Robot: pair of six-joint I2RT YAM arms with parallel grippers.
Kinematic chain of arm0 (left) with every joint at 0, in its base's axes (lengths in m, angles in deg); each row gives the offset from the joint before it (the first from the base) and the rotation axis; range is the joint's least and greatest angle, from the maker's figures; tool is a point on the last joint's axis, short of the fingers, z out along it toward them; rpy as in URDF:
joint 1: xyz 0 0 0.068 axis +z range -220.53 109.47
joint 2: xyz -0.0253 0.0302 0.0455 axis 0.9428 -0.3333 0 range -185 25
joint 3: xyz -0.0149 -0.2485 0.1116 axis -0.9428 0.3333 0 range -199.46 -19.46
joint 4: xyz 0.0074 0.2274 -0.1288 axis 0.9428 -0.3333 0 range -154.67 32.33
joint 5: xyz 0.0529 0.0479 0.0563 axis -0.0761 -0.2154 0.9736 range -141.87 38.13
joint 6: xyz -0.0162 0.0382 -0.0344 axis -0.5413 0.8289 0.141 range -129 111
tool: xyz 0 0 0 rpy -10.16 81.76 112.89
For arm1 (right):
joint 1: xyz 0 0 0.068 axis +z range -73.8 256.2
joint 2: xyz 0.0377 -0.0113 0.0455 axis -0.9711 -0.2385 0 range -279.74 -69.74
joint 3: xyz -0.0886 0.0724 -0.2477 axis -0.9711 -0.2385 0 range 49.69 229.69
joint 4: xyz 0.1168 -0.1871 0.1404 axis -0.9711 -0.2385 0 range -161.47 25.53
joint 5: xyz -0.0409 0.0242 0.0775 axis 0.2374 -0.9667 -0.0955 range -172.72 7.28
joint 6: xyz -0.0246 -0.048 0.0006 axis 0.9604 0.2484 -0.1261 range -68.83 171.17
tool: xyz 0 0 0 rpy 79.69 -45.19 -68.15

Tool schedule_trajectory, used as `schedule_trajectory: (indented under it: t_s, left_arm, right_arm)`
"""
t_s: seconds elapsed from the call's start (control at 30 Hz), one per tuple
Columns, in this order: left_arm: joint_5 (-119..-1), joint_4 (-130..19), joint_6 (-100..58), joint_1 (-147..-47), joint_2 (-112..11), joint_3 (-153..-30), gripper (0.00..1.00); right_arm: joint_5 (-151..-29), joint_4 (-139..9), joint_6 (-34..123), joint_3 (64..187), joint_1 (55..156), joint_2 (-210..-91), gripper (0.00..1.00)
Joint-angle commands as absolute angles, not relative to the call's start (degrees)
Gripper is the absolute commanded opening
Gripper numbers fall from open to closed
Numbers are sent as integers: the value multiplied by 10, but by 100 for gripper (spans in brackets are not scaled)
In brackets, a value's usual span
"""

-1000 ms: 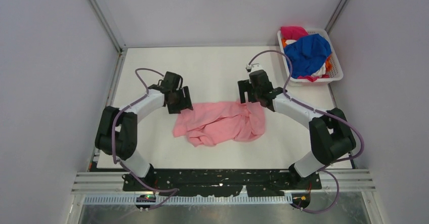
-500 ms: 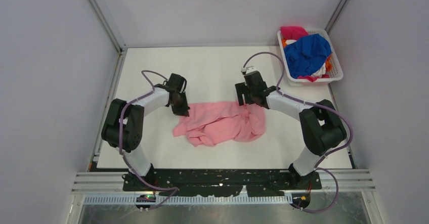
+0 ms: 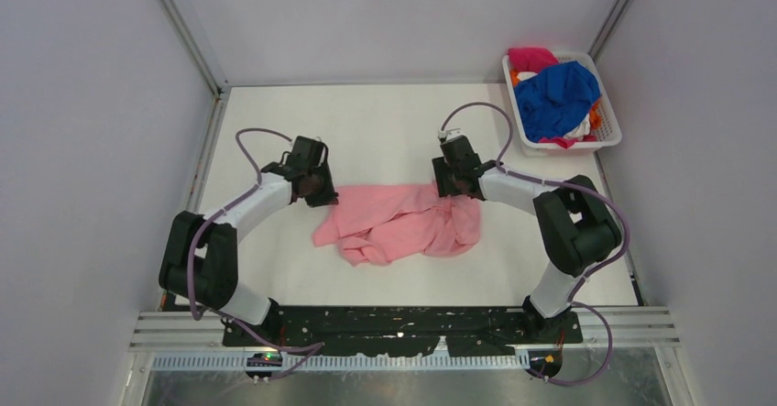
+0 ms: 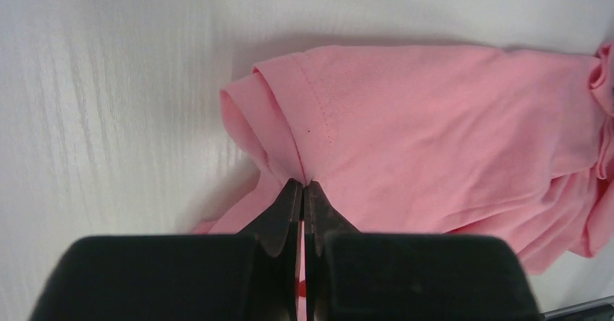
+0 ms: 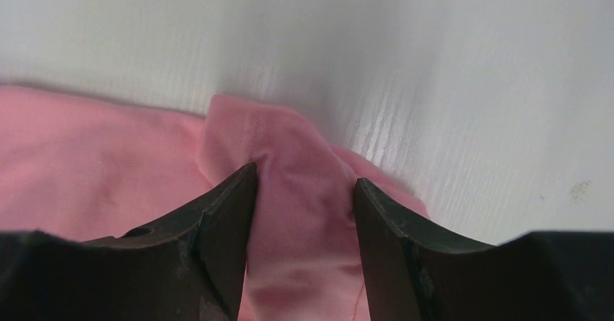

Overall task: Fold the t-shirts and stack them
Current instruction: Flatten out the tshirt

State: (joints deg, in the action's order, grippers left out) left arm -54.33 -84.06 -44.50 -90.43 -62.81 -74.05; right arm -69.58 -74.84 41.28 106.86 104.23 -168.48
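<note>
A crumpled light pink t-shirt (image 3: 403, 223) lies mid-table. My left gripper (image 3: 322, 193) is at its far left corner; in the left wrist view the gripper (image 4: 303, 185) is shut, pinching a hemmed fold of the pink cloth (image 4: 434, 125). My right gripper (image 3: 455, 189) is at the shirt's far right corner. In the right wrist view that gripper (image 5: 304, 174) has its jaws apart, straddling a raised ridge of pink cloth (image 5: 87, 161). More t-shirts, a royal blue one (image 3: 557, 94) on top and a magenta one (image 3: 531, 58), are piled in the basket.
The white mesh basket (image 3: 609, 126) stands at the far right corner of the white table (image 3: 366, 122). Grey walls enclose the table on three sides. Both arms reach inward from the near edge, their cables looping above them.
The left gripper closed on the shirt's left corner and the arm rose slightly. The right gripper dropped onto the right corner and its jaws narrowed around a fold.
</note>
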Motion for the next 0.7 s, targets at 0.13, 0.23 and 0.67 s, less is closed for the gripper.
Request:
schedule_trajectory:
  t_s: [0.13, 0.23, 0.67]
  left_arm:
    - [-536, -797, -452, -906, -591, -716, 0]
    - [-541, -794, -454, -906, -592, -710, 0]
    - [-536, -794, -457, -906, -596, -704, 0]
  right_arm:
    - [-734, -715, 422, 1029, 1048, -1614, 59]
    - [-732, -725, 427, 1022, 1050, -1597, 60]
    - [-693, -760, 400, 1009, 1067, -1609, 61]
